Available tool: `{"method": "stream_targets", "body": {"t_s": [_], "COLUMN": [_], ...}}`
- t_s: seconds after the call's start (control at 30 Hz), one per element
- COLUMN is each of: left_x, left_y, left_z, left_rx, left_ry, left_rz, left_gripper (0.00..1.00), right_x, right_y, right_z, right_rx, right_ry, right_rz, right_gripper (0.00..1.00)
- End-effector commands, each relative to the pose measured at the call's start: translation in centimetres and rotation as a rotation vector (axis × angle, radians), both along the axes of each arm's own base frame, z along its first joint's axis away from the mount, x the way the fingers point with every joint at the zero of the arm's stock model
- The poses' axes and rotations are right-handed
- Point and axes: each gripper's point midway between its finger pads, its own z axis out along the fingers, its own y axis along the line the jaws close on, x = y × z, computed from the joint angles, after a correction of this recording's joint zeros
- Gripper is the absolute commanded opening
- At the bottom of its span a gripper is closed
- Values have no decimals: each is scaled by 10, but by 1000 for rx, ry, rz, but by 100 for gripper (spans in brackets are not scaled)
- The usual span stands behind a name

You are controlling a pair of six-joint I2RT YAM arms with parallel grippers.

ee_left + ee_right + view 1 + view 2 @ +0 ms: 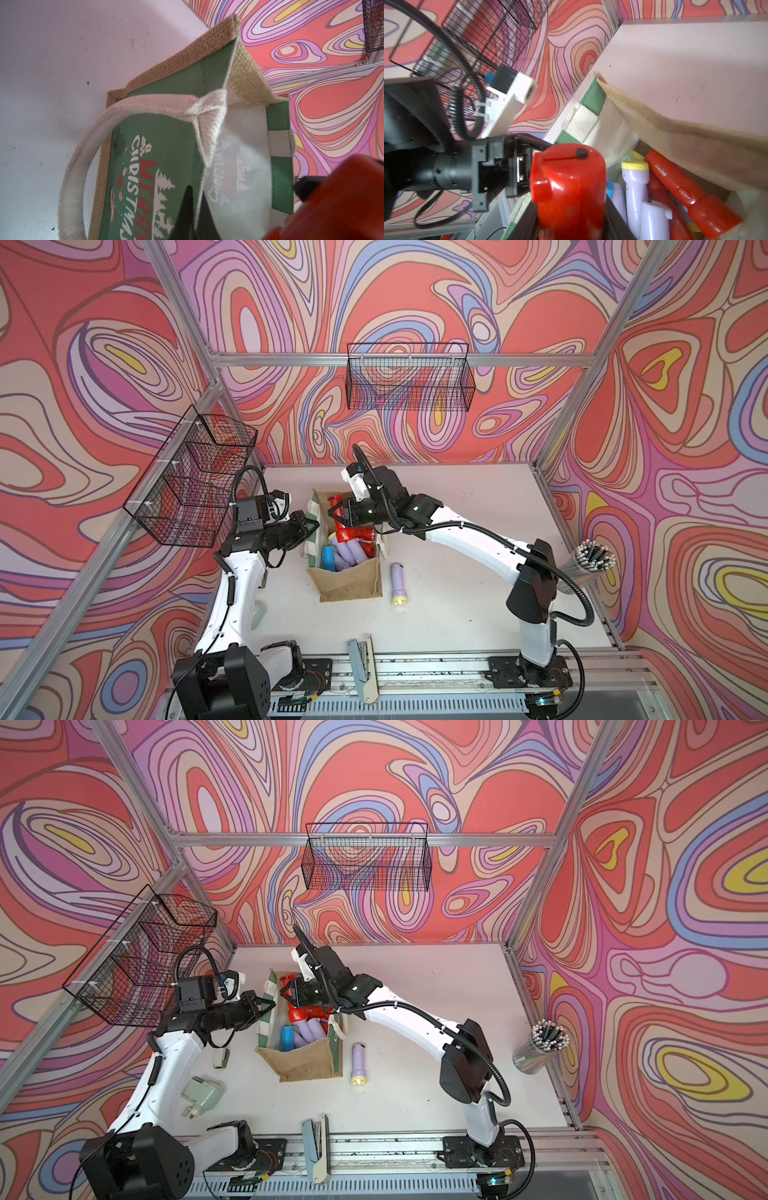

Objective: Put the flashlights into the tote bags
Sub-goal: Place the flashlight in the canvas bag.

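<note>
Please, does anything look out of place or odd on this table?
One lilac flashlight lies on the table beside the tote bag, outside it, and its lens seems lit. The bag's mouth looks skewed, because the left hand pinches one side wall.

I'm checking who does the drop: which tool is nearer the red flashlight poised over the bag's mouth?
Right. The right tool is shut on the red flashlight above the tote bag; the left tool pinches the bag's side wall beside it, apart from the flashlight.
</note>
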Motion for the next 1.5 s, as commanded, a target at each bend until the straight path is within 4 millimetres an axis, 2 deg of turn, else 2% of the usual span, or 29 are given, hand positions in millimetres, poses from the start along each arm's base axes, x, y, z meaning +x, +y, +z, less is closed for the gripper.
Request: {"method": "stream_targets", "body": {"t_s": [0.0,0.13,0.3,0.5,0.67,0.83,1.0,1.17,1.33,1.47], "left_x": [-1,-1,-2,-2,-2,-2,-3,-3,-4,-4], "left_y": [-3,-3,-3,-3,-4,-4,-3,-4,-4,-4], "left_z": [6,6,6,6,7,7,7,7,8,8], "left_rx": [0,-1,-2,-1,-5,-1,-3,-3,-2,-1], "left_ry": [-21,-22,-23,-25,-25,-28,-28,-30,-31,-32], "left_rz": [-19,-17,-19,-19,-22,-20,-19,-20,-20,-19], "left_gripper": [0,0,0,0,0,0,0,0,0,0], "right_x": [0,-2,-3,-1,0,-6,-7,-10,-11,-8], "right_y": [6,6,-4,-34,-61,-75,-78,-66,-52,-51], "right_z": [-10,-38,-81,-119,-143,-156,-163,-166,-157,-150], "right_rx": [-25,-94,-217,-391,-544,-598,-629,-601,-550,-546], "right_ry": [9,54,123,163,188,210,217,235,235,204], "right_rz": [11,4,-34,-140,-211,-226,-230,-190,-150,-154], "right_gripper": [26,26,26,26,26,28,31,43,52,59]}}
